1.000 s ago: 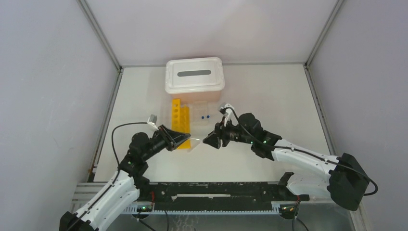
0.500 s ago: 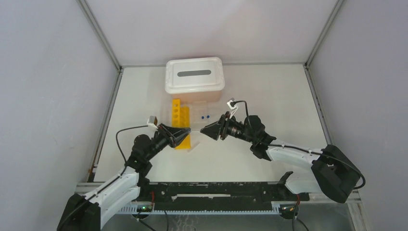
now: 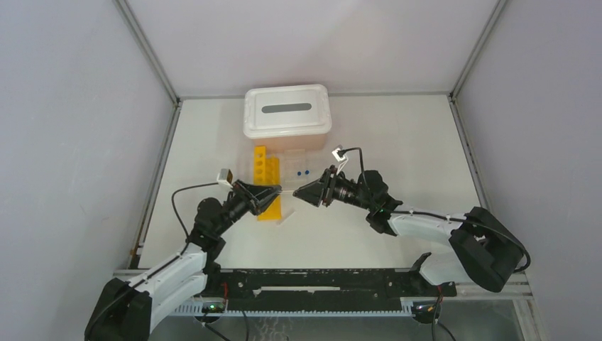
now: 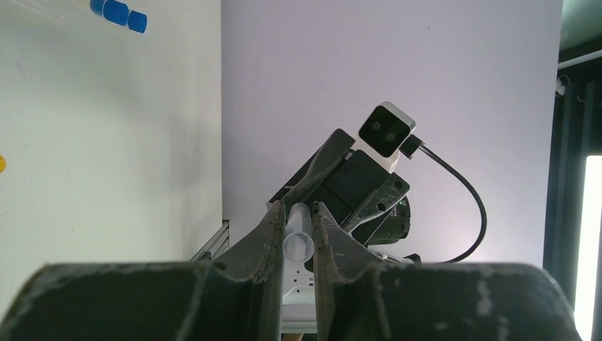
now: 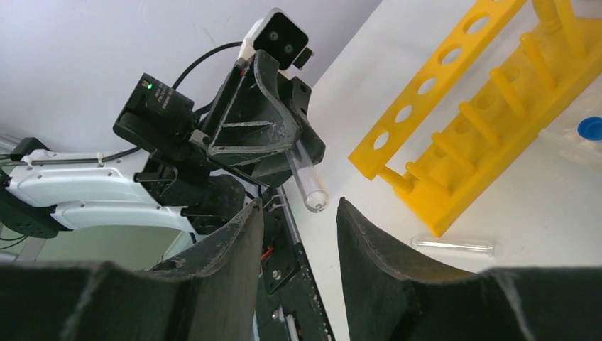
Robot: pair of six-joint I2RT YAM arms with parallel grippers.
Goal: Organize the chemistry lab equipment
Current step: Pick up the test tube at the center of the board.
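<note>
Left gripper (image 4: 294, 217): clamped on a clear tube (image 4: 297, 240) just below the centre of the left wrist view. The fingers press both sides of the tube, which sticks out past the fingertips.
Clear tube, overhead: it is at mid-frame (image 3: 285, 192), held roughly level. It bridges the short space between the two grippers, just right of the yellow rack's lower end.
Right gripper (image 5: 298, 213): the jaws stand apart with nothing gripped. In the right wrist view the tube's free end (image 5: 312, 199) sits right at the mouth of the gap, low in the centre of the frame. I cannot tell whether it touches either finger.
Yellow rack (image 3: 264, 176): centre-left of the overhead view, running up and down the frame. Its lower end is partly behind the left gripper.
Clear gridded rack (image 3: 294, 160): just right of the yellow rack and below the bin.
Blue-capped tubes (image 3: 303, 172): two blue caps show in the lower part of the gridded rack.
Loose tube (image 5: 454, 245): lies flat on the table (image 3: 397, 142), just beside the yellow rack's corner, in the lower right of the right wrist view.
Pink bin with white slotted lid (image 3: 255, 121): upper centre of the overhead view, above both racks.
</note>
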